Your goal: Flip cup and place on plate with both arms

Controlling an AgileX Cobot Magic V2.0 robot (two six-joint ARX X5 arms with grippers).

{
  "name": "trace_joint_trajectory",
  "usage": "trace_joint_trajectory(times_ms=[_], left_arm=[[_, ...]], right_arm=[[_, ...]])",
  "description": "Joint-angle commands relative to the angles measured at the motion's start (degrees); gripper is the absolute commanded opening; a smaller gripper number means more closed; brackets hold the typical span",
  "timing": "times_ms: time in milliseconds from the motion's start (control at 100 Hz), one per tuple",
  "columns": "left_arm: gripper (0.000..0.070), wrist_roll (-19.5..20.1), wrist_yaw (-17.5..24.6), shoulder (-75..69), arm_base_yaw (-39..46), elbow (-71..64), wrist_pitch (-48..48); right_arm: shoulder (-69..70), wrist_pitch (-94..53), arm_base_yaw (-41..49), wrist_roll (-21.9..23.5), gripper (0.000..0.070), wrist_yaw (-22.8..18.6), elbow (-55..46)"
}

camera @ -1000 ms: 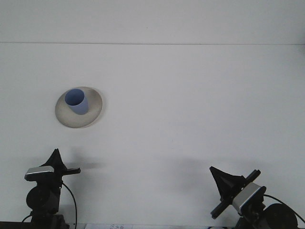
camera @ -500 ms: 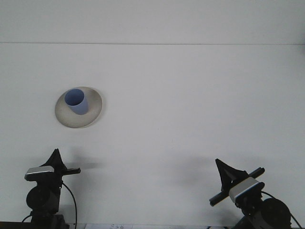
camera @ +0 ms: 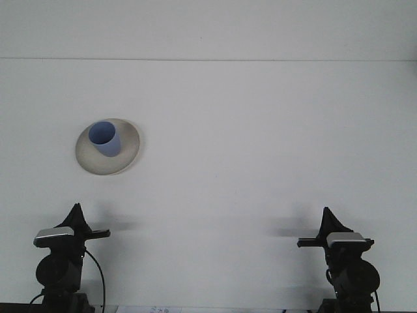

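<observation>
A blue cup stands upright, mouth up, on a beige plate at the left of the white table. My left gripper sits low at the bottom left, well below the plate and apart from it. At the bottom right my right gripper points up the table, far from the cup. Both grippers look like narrow dark points with nothing in them.
The white table stretches to a back edge near the top of the view. Nothing else lies on it besides the plate and cup.
My right arm has swung to the right and straightened, its gripper now pointing forward instead of tilted left. The left arm, cup and plate have not moved.
</observation>
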Motion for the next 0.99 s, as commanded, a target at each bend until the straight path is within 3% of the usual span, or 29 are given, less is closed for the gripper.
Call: trace_joint_trajectory(times_ms=[0,180,980], left_arm=[[0.0015,0.07,-0.07,-0.09,0.00,-1.11,0.68],[0.0015,0.07,-0.07,-0.07,0.00,-1.11,0.68],[0.0015,0.07,-0.07,-0.09,0.00,-1.11,0.68]], right_arm=[[-0.07,1.07,-0.04,-0.63,0.0006,-0.20,-1.09],[-0.07,-0.24,-0.04,-2.56,0.0006,-0.17,-1.05],[-0.07,1.01,-0.04,-2.49,0.0006,-0.17,-1.03]])
